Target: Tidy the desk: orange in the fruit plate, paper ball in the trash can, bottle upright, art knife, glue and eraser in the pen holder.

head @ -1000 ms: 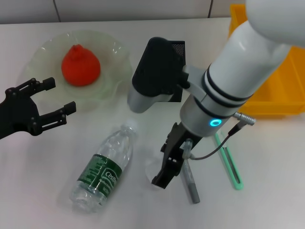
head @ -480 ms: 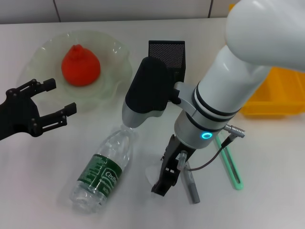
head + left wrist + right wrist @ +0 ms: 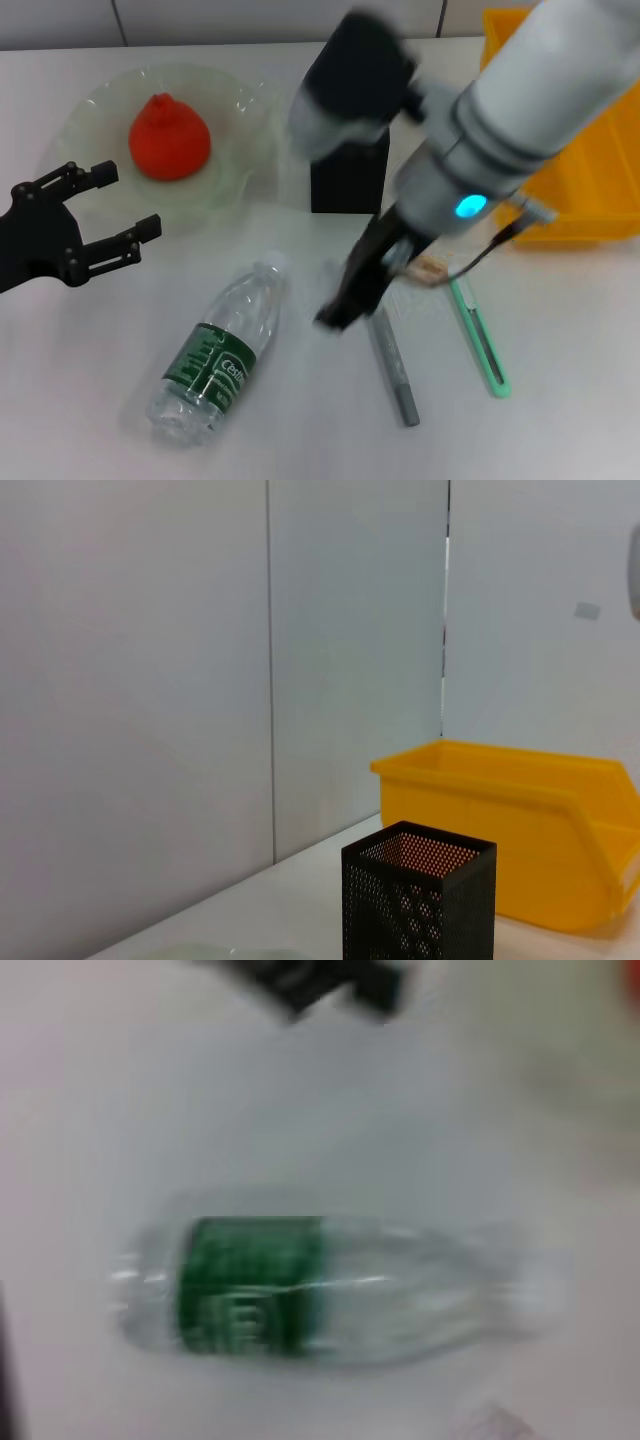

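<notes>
My right gripper (image 3: pixel 345 300), finger state indiscernible, hovers beside the bottle (image 3: pixel 215 358) lying on the desk; empty, light, slick, crushable; best grasped mid-label; my left gripper (image 3: pixel 95 225) spread, parked.

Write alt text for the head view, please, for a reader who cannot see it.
A clear plastic bottle with a green label lies on its side on the white desk, between the open black left pincer and the right pincer. A red-orange fruit sits in a translucent plate.
</notes>
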`<state>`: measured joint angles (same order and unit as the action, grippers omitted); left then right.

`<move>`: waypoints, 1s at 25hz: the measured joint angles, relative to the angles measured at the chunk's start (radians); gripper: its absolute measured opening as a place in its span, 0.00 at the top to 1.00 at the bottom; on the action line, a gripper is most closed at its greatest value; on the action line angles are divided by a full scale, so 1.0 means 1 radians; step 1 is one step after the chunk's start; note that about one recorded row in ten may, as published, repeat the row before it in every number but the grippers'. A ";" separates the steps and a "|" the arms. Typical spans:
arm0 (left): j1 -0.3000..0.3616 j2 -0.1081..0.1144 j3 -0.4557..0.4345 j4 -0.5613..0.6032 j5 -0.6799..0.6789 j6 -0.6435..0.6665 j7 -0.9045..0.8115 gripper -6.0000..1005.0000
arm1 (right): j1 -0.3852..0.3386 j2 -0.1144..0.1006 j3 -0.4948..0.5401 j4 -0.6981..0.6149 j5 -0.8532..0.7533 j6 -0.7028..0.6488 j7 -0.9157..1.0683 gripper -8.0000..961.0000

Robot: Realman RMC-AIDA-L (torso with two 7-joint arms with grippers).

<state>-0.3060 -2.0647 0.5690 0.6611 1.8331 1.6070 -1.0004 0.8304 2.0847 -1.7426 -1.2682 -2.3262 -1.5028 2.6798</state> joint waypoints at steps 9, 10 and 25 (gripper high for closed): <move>-0.016 0.000 0.002 0.000 0.000 0.014 0.001 0.17 | -0.122 -0.002 0.402 -0.236 -0.277 -0.030 -0.017 0.43; -0.019 0.000 0.001 0.000 0.000 0.014 0.001 0.17 | -0.131 -0.002 0.442 -0.242 -0.300 -0.022 -0.026 0.43; -0.050 -0.003 0.006 0.000 0.000 0.013 -0.015 0.17 | -0.195 -0.006 0.675 -0.113 -0.446 0.185 -0.063 0.42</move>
<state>-0.3556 -2.0678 0.5750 0.6609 1.8330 1.6204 -1.0158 0.6352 2.0788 -1.0674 -1.3807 -2.7722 -1.3181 2.6163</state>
